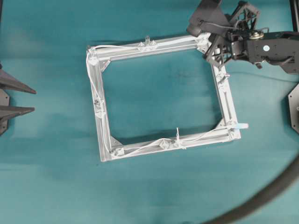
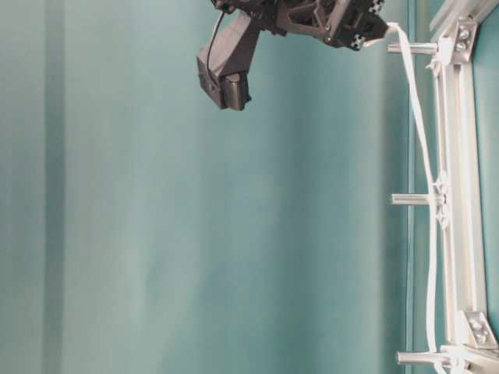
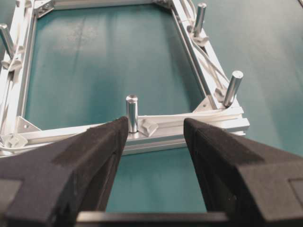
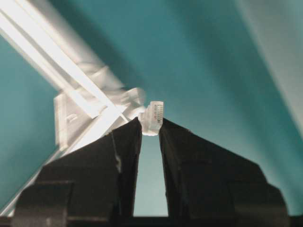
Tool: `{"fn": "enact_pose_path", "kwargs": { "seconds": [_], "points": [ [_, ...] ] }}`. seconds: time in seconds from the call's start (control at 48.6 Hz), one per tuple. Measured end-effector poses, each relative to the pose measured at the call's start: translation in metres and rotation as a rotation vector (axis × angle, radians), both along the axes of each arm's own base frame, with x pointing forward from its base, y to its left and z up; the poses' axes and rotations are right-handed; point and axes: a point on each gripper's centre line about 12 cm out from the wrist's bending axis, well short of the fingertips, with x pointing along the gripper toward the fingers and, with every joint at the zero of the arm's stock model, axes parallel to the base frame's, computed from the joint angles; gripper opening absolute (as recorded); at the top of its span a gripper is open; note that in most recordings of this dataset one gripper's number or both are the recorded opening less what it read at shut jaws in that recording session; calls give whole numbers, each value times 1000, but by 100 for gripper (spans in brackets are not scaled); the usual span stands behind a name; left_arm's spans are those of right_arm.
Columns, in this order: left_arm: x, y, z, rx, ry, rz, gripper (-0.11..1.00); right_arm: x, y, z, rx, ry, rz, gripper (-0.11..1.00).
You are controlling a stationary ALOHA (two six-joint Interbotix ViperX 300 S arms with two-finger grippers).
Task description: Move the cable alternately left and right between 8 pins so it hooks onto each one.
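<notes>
My right hand [image 4: 150, 128] over far-right corner of frame [image 1: 154, 46], fingers nearly together, pinching plug end of cable [image 4: 152, 118]. Cable [image 1: 96, 91] runs along frame's far, left and near bars, weaving past pins [image 1: 177, 135]. My left hand [image 3: 155, 137] spread wide, holding nothing, hovering off frame's left side above teal surface [image 1: 51, 177].

The frame [image 1: 161, 142] lies at the table [image 1: 56, 186] centre. The cable [image 1: 93, 84] runs along its top, left and bottom bars, past the pins [image 1: 177, 135]. The right gripper [image 1: 211, 46] sits over the frame's top-right corner.
</notes>
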Motion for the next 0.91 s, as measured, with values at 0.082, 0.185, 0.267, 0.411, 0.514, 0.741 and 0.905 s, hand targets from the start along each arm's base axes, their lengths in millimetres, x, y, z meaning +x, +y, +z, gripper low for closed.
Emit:
{"fn": "enact_pose_path", "kwargs": {
  "seconds": [0.082,0.185,0.267,0.411,0.514,0.741,0.905],
  "points": [
    [0,0,0,0,0,-2,63,-1,-3,2,-44,-9,-3,15],
    [0,0,0,0,0,0,63,-3,-7,3,-90,-20,-1,15],
    [0,0,0,2,2,-2,63,-5,-9,2,-120,-15,7,15],
    [0,0,0,0,0,0,63,-7,-11,2,-169,4,41,15],
    [0,0,0,2,0,0,63,-9,-14,0,-197,14,59,15],
    [0,0,0,0,0,0,63,-14,-23,-17,-148,-27,54,15],
    [0,0,0,0,0,-2,63,-17,-18,-33,-78,-69,47,15]
  ]
}}
